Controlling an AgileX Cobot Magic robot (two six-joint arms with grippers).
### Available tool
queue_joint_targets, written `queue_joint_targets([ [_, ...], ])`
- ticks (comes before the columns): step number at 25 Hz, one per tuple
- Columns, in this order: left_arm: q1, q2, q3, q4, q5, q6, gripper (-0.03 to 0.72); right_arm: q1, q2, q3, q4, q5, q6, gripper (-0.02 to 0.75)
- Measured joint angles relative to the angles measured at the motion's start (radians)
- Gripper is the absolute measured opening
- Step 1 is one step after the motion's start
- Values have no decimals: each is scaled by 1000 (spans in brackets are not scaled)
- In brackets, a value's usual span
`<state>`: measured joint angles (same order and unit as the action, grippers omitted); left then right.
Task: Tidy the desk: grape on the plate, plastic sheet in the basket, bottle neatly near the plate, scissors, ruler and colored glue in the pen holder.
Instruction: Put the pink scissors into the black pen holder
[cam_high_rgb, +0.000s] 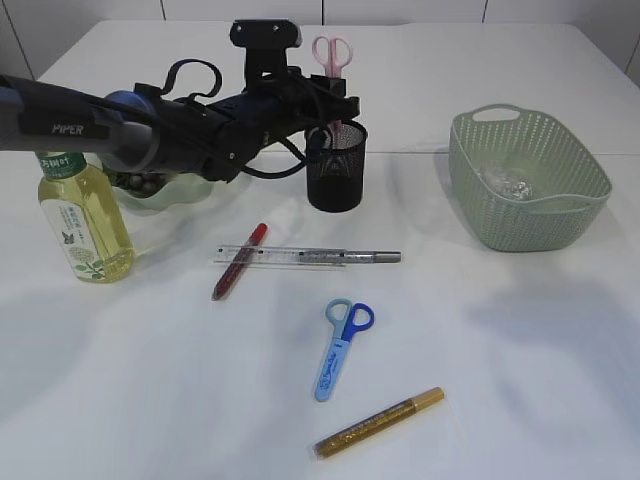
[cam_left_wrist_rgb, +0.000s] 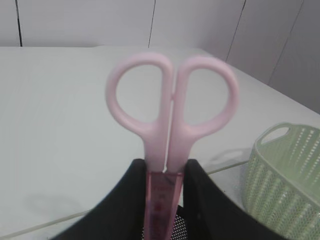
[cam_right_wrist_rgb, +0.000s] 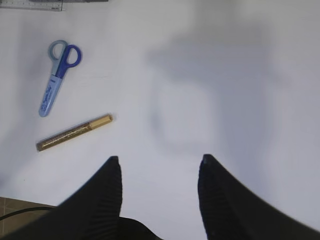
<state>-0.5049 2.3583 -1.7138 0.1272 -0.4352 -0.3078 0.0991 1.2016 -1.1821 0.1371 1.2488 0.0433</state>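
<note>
Exterior view: bright, even, diffuse light from above. Soft grey shadows on the white table (cam_high_rgb: 520, 400), broadest at 7 and 4 o'clock. Faint shadow beside the pen holder (cam_high_rgb: 336, 165) toward 3 o'clock. Focus fair; mild softness at the edges.

Left wrist view: pink scissors (cam_left_wrist_rgb: 171, 117) close, soft, slightly washed out; basket (cam_left_wrist_rgb: 285, 180) at 4 o'clock blurred and grainy.

Right wrist view: pale, flat light. Large hazy shadow at 1 o'clock. Right gripper (cam_right_wrist_rgb: 159, 165) fingers dark, blurred at 6 o'clock. Gold glue pen (cam_right_wrist_rgb: 74, 132) reasonably sharp.
</note>
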Motion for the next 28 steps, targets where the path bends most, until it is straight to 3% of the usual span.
queue_joint_targets([
  [13,0,0,0,0,83,0,177,0,0,0,-2,0,0,399],
  [20,0,0,0,0,83,0,268,0,0,0,-2,0,0,399],
  [28,0,0,0,0,87,0,279,0,0,0,-2,0,0,399],
])
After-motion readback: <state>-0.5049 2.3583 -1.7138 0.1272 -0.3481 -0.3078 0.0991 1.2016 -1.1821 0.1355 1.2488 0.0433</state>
